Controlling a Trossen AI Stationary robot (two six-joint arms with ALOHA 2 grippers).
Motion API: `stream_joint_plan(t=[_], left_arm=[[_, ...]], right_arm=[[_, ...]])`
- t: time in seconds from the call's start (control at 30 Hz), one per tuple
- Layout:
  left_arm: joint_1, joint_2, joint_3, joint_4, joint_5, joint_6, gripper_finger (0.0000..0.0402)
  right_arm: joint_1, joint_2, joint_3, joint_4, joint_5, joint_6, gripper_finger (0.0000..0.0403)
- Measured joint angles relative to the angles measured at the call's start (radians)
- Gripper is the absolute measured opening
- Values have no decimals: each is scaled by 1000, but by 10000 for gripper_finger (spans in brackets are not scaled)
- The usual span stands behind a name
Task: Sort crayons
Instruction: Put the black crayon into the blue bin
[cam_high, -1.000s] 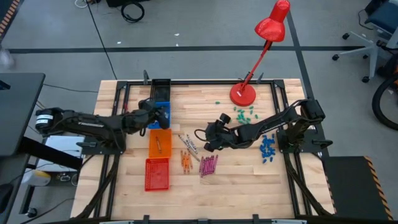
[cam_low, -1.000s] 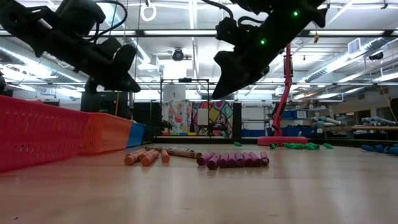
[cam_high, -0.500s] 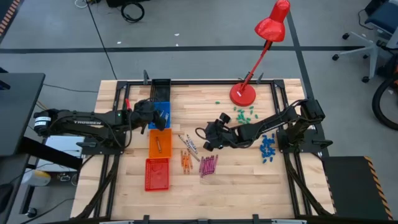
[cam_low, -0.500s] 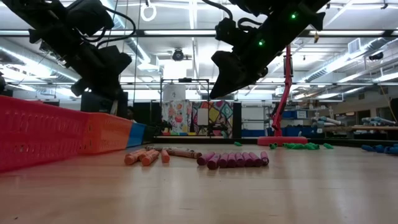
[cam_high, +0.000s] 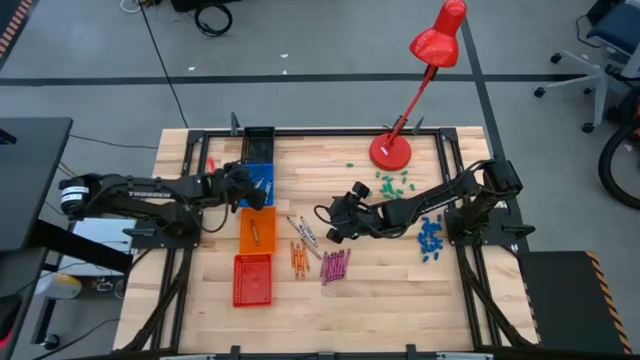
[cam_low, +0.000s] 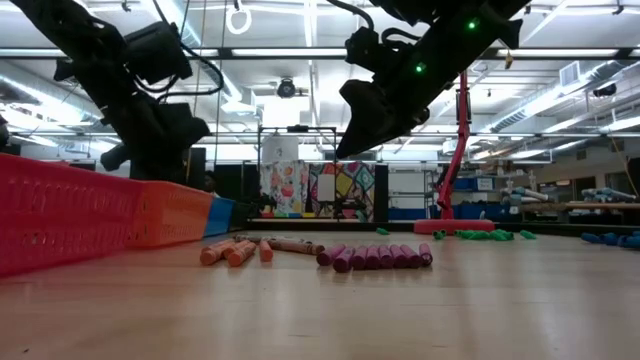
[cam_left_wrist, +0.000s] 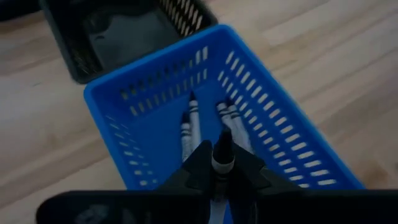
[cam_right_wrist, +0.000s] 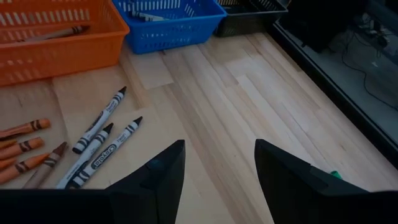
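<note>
My left gripper (cam_high: 243, 183) hangs over the blue basket (cam_left_wrist: 155, 99), shut on a grey-silver crayon (cam_left_wrist: 222, 148). Several more grey crayons (cam_left_wrist: 189, 127) lie on the basket's floor. Loose on the table are grey crayons (cam_right_wrist: 99, 137), orange ones (cam_high: 299, 258) and a row of magenta ones (cam_low: 375, 256). My right gripper (cam_right_wrist: 219, 162) hovers open above the table just right of the grey ones, touching nothing. My left gripper pinches the grey-silver crayon between its two fingers, at the shaft (cam_left_wrist: 222, 165) behind its dark end. The crayon lies along the fingers and sticks out past their ends. The fingers slant down from the table's left. The crayon hangs clear above the basket floor.
A black basket (cam_high: 259, 140) stands beyond the blue one; an orange basket (cam_high: 257, 230) with a crayon and a red basket (cam_high: 252, 280) stand nearer. A red lamp (cam_high: 390, 150), green bits (cam_high: 395, 183) and blue bits (cam_high: 430, 238) are at the right.
My left gripper has tipped from nearly level to slanting down over the blue basket, drawing back a little toward the table's left edge, still shut on the crayon. My right gripper has kept still.
</note>
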Motion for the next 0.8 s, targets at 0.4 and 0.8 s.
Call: stream_joint_plan(t=[0.4,0.8], left_arm=[[19,10,0,1,0,9,125],[-52,-1,105,-8,-3,106,146]], right_arm=[[0,0,0,0,-14,0,197],[0,12,0,65,-152,-31,197]])
